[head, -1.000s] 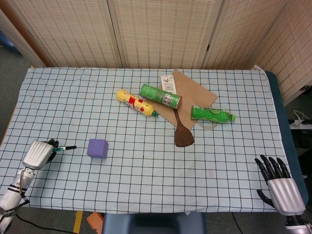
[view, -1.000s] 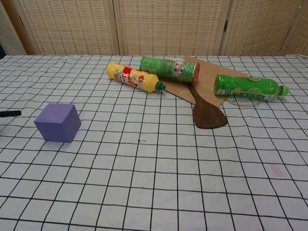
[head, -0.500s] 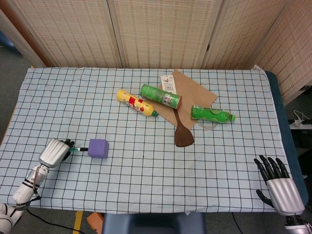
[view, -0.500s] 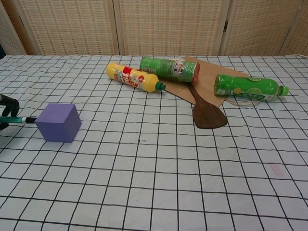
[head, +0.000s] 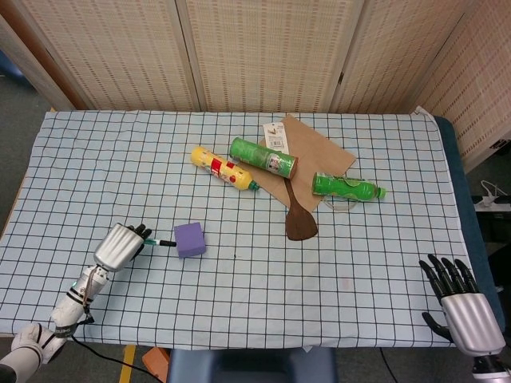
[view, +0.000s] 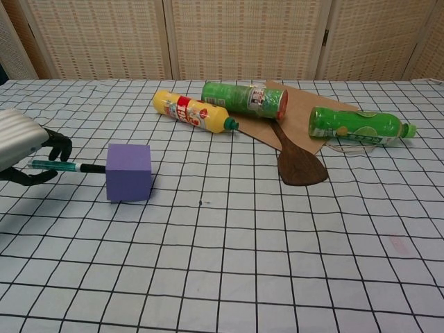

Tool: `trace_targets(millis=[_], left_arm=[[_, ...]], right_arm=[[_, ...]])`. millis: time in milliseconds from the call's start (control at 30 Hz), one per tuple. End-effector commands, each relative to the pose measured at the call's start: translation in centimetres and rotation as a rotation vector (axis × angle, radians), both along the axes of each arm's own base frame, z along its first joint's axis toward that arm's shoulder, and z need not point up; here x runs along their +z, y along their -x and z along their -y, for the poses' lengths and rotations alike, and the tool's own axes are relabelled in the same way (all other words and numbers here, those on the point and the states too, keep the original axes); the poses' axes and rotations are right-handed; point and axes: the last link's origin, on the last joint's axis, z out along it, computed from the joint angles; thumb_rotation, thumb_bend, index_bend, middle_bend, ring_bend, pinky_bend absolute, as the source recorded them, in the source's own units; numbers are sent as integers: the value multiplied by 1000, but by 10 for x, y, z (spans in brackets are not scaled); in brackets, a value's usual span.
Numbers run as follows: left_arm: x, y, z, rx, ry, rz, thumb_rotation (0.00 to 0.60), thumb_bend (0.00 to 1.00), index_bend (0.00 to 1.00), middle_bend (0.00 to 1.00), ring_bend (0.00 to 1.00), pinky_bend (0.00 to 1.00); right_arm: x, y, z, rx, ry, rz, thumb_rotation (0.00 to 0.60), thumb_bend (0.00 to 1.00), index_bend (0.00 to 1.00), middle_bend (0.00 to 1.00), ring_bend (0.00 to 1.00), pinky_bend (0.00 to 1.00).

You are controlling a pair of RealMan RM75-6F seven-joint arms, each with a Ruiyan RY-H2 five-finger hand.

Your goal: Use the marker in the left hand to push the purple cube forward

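Note:
A purple cube [head: 190,238] [view: 129,171] sits on the checked cloth, left of centre. My left hand [head: 120,246] [view: 24,150] holds a green marker [head: 160,242] [view: 66,166] level with the cloth, and the marker's black tip touches the cube's left face. My right hand [head: 461,304] hangs at the table's near right corner, fingers spread, holding nothing; only the head view shows it.
Behind the cube lie a yellow bottle [head: 223,168], a green can [head: 263,157] and a green bottle [head: 346,187] around a brown card [head: 319,152]. A wooden spatula [head: 299,215] lies on the card's near edge. Checked cloth [head: 239,303] covers the table.
My left hand moved right with the marker. The marker's tip met the cube and slid it right, turning it slightly. The right hand stayed put.

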Motion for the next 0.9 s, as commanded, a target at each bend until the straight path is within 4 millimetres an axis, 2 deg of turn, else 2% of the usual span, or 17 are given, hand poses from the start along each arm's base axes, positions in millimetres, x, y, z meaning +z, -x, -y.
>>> trace_targets(millis=[33, 900], left_arm=[[-9, -10, -5, 0, 11, -15, 600, 678, 778, 746, 779, 962], [-51, -66, -42, 9, 19, 13, 600, 678, 778, 749, 779, 962]], right_arm=[[2, 0, -1, 2, -1, 3, 600, 126, 0, 0, 0, 0], [11, 6, 4, -26, 6, 31, 600, 125, 0, 0, 0, 0]])
